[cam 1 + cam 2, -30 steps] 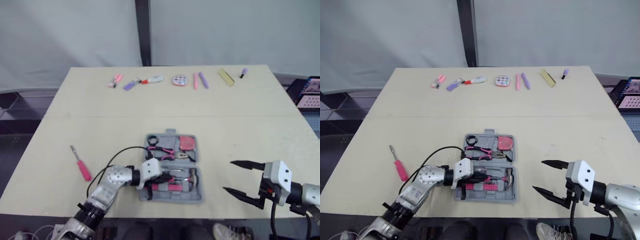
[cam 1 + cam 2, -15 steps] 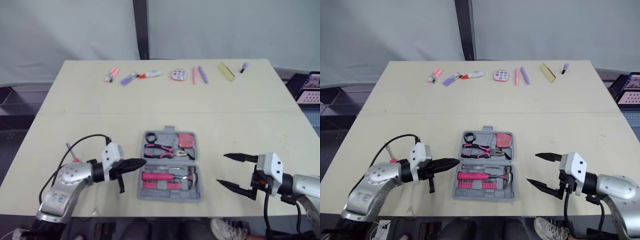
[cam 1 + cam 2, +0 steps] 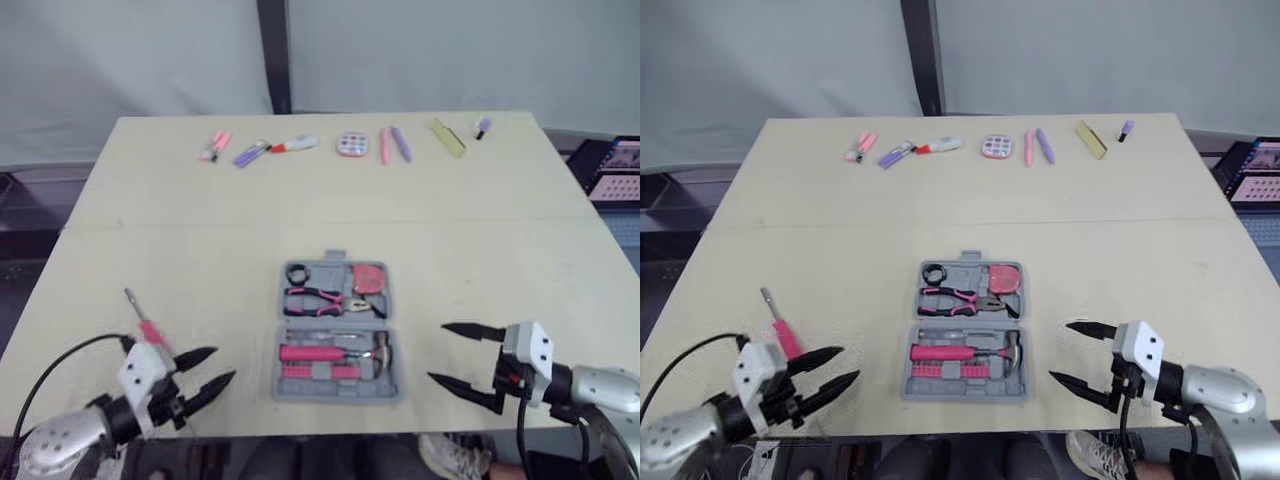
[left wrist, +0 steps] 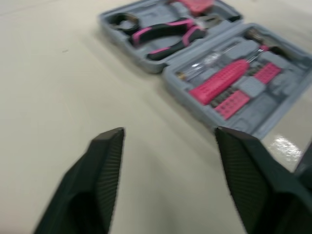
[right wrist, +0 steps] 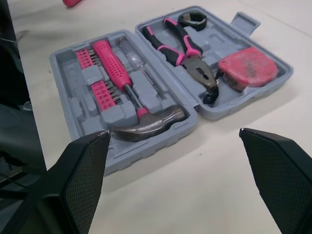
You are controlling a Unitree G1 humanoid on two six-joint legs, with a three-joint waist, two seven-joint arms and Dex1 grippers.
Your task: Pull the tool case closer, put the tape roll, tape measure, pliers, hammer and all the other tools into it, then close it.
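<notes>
tool case (image 3: 966, 320): open and flat on the table (image 3: 1140, 250), both halves facing up, lid half on the far side; it sits between the two grippers
tape roll (image 3: 933, 272): black ring in the far half of the tool case, at that half's left corner
pliers (image 3: 960, 297): pink-and-black handles; lying crosswise in the far half of the tool case, just nearer than the tape roll
tape measure (image 3: 1005, 277): reddish-pink; in the right corner of the tool case's far half, just beside the nose of the pliers
hammer (image 3: 970, 352): pink grip and steel head; seated in the near half of the tool case, head toward its right side
bits (image 3: 940, 370): pink strips in the near half of the tool case, along the hammer's grip
slim screwdriver (image 5: 139, 61): clear handle; in the near half of the tool case, between the hammer and the hinge
pink screwdriver (image 3: 780, 328): outside the tool case, on the table well to its left; shaft pointing away
left gripper (image 3: 848, 363): left of the tool case and well apart from it, just beside the pink screwdriver; fingers spread, holding nothing, tips aimed toward the case
right gripper (image 3: 1059, 349): near the right side of the tool case; fingers wide apart and empty
row of pens and markers (image 3: 1028, 148): far beyond the tool case, along the table's far edge
</notes>
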